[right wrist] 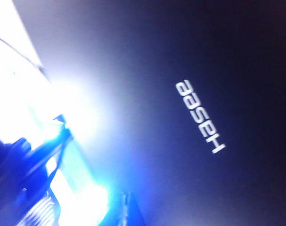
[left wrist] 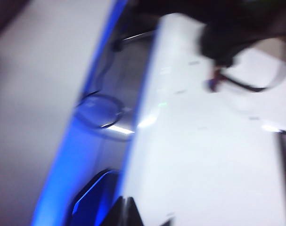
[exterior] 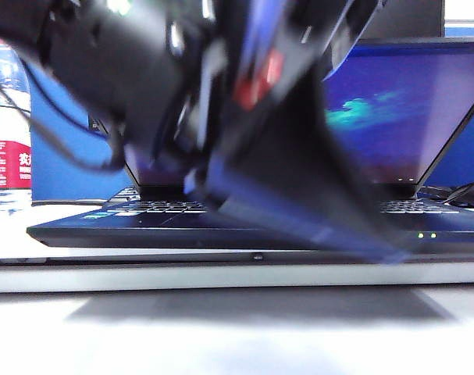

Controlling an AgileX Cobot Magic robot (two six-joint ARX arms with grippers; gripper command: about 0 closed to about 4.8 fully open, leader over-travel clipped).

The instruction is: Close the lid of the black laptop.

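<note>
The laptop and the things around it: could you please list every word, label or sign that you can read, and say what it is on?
"Hasee": silver letters on the dark outer shell of the lid, right wrist view.
Red label on the water bottle, exterior view: white characters, too cropped and blurred to read.
Keys of the black laptop: lettering too blurred.
Neither the left gripper nor the right gripper shows clearly.

Table: we see a white tabletop (exterior: 221,328) across the foreground, its front edge a pale strip with a soft shadow on it.
Backdrop: a blue panel (exterior: 65,156) stands behind, on the left of the exterior view.
Bottle: a clear water bottle with a red label (exterior: 6,148) stands at the far left.
Cables: dark cables (left wrist: 102,110) loop over a grey surface in the left wrist view.
Light: bright and cool, with heavy glare.
</note>
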